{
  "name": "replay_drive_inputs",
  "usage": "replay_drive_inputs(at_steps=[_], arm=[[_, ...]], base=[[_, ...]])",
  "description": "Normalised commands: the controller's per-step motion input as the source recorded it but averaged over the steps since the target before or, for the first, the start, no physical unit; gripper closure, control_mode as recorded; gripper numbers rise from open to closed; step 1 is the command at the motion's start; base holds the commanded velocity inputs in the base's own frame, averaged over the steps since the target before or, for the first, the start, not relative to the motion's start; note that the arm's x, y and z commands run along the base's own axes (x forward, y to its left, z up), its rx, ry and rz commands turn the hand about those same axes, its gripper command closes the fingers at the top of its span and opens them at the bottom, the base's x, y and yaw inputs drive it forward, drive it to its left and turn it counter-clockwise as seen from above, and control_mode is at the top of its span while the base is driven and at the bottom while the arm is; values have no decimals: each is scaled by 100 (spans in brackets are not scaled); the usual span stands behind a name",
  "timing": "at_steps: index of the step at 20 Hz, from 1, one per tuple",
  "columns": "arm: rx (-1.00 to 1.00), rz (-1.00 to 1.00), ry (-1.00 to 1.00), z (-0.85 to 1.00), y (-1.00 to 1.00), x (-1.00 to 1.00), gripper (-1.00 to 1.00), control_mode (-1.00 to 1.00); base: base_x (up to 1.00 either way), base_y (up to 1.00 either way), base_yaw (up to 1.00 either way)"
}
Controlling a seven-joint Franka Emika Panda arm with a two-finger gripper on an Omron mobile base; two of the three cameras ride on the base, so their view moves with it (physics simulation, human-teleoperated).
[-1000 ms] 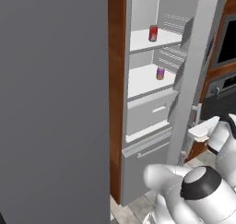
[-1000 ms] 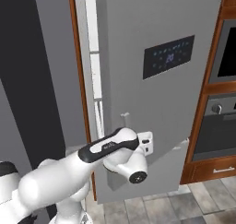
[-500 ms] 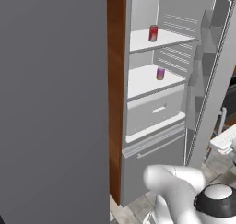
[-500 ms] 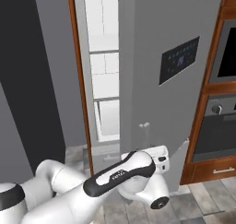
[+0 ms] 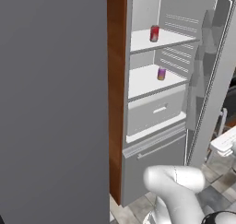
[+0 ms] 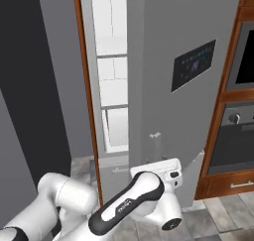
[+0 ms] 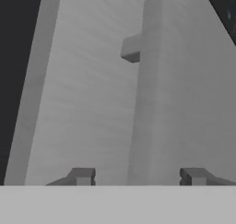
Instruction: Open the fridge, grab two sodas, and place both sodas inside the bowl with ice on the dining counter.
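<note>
Fridge door ajar, cans on the shelves.
Your gripper straddles the door handle, fingers spread wide, gripping nothing; red can sits above purple can inside the fridge.

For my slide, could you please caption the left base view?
Fridge door swung open: red soda on the upper shelf, purple-pink soda on the shelf below.

The arm reaches low and forward, its gripper held with fingertips spread wide apart.
</note>
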Motion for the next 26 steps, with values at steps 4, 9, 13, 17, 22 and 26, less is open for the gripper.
replay_drive_inputs(at_steps=[4,9,13,17,22,26], arm=[[-12,0,-6,12,-4,-22,-100,-100],[-7,6,0,1,-39,3,-100,-100],[-3,6,0,0,-33,2,-100,-100],[0,3,-12,22,-42,-46,-100,-100],[0,6,-14,29,-9,-83,-100,-100],[-3,1,-17,54,20,-70,-100,-100]], base=[[0,0,0],[0,0,0],[0,0,0],[0,0,0],[0,0,0],[0,0,0]])
